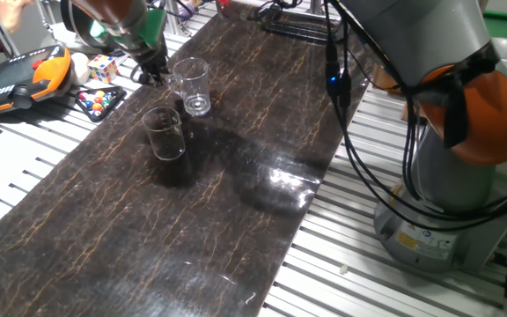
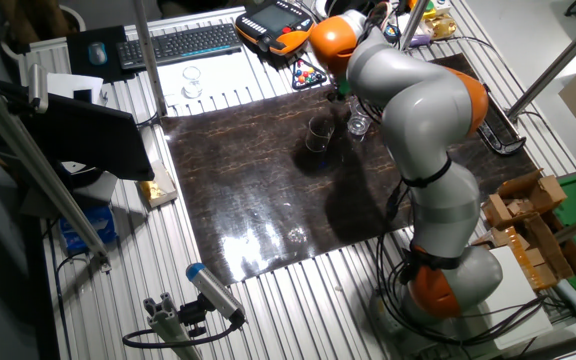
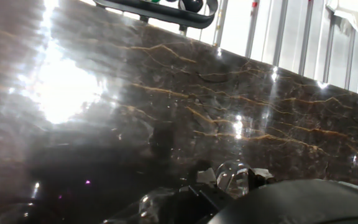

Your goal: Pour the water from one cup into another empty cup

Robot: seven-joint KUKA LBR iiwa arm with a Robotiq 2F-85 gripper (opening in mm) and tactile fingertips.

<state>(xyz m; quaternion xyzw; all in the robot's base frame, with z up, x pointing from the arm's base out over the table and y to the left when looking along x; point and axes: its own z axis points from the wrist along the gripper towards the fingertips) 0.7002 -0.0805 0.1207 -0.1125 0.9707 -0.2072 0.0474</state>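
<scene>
Just right of the gripper (image 1: pixel 150 72) stands one cup (image 1: pixel 192 85).

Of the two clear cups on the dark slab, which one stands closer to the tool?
The wide-rimmed tapered cup, standing just beside the tool near the slab's far edge. The straight-sided tumbler stands farther out, toward the slab's middle.

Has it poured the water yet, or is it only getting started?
Only getting started, it seems. Both glasses stand upright on the dark tabletop: the straight tumbler and the wide-rimmed cup. The gripper sits beside the cup, holding it. Pouring remains.
</scene>
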